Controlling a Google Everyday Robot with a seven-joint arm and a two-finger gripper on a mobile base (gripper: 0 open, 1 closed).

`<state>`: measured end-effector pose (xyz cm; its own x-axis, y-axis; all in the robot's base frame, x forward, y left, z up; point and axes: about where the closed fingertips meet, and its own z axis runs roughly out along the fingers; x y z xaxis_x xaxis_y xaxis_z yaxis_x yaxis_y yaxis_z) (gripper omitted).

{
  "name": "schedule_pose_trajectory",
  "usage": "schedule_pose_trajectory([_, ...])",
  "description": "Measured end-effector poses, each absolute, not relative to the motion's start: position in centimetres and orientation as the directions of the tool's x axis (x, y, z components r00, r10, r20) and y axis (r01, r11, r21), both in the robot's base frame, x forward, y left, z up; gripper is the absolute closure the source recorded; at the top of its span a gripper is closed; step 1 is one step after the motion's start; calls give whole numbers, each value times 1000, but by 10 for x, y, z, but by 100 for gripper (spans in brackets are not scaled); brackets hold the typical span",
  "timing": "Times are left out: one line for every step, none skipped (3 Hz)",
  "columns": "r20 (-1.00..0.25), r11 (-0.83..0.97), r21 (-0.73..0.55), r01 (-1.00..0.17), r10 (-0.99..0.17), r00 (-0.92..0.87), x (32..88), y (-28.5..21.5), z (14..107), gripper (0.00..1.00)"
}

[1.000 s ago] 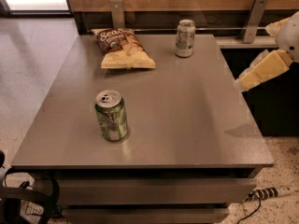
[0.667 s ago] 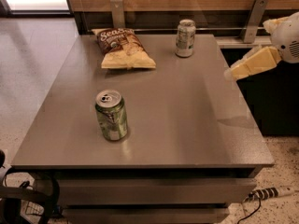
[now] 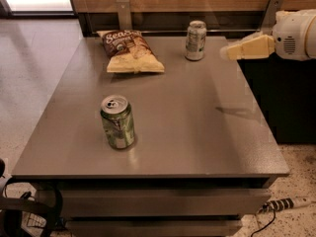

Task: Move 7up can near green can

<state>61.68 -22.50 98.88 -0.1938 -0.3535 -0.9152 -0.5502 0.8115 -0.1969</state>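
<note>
The 7up can (image 3: 196,40), pale silver-white with green markings, stands upright at the far right of the grey table (image 3: 197,132). The green can (image 3: 117,122), shiny metallic green with a pale label patch, stands upright near the table's front left. My gripper (image 3: 231,52) comes in from the right edge of the view, above the table's far right side, a short way to the right of the 7up can and apart from it. It holds nothing that I can see.
A brown and yellow chip bag (image 3: 129,51) lies flat at the far left of the table. A wooden wall with metal brackets (image 3: 123,13) runs behind the table. A power strip (image 3: 286,204) lies on the floor at the lower right.
My gripper has moved up and to the left, closer to the 7up can. The cans and the chip bag have not moved.
</note>
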Motion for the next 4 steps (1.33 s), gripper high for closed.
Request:
schedule_pose_trajectory([-936, 850, -214, -482, -320, -149, 634, -234, 1006, 0])
schedule_pose_trajectory([-936, 848, -215, -485, -320, -145, 640, -231, 1005, 0])
schedule_pose_trajectory([-952, 850, -221, -478, -295, -85, 689, -226, 991, 0])
schedule_pose_trajectory([-963, 854, -213, -475, -266, -45, 722, -224, 980, 0])
